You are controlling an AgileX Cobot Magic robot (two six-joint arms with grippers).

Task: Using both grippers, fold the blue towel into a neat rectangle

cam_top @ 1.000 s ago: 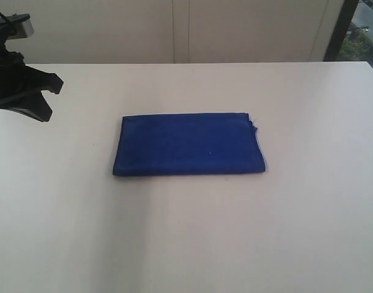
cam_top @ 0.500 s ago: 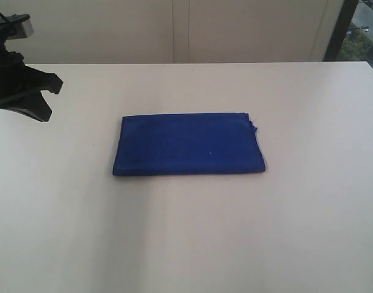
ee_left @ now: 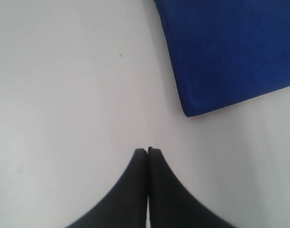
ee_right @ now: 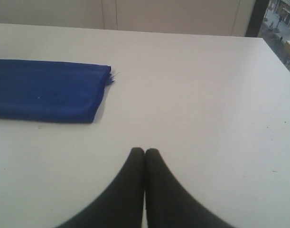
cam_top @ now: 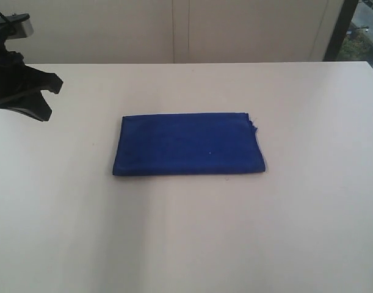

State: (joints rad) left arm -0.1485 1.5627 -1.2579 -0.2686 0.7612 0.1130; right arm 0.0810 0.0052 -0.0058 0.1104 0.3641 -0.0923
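Note:
The blue towel (cam_top: 187,144) lies folded into a flat rectangle in the middle of the white table (cam_top: 186,232). A small loose thread sticks out at its far right corner. My left gripper (ee_left: 147,150) is shut with nothing in it, hanging above bare table well clear of the blue towel (ee_left: 230,52). Its arm (cam_top: 18,85) shows at the far left of the exterior view. My right gripper (ee_right: 145,151) is also shut and empty, over bare table apart from the blue towel (ee_right: 45,90). Only a sliver of the right arm shows at the bottom right edge of the exterior view.
A pale wall (cam_top: 186,30) runs behind the table's far edge. At the back right stands a dark window frame (cam_top: 342,27). The table's right edge (ee_right: 280,54) shows in the right wrist view.

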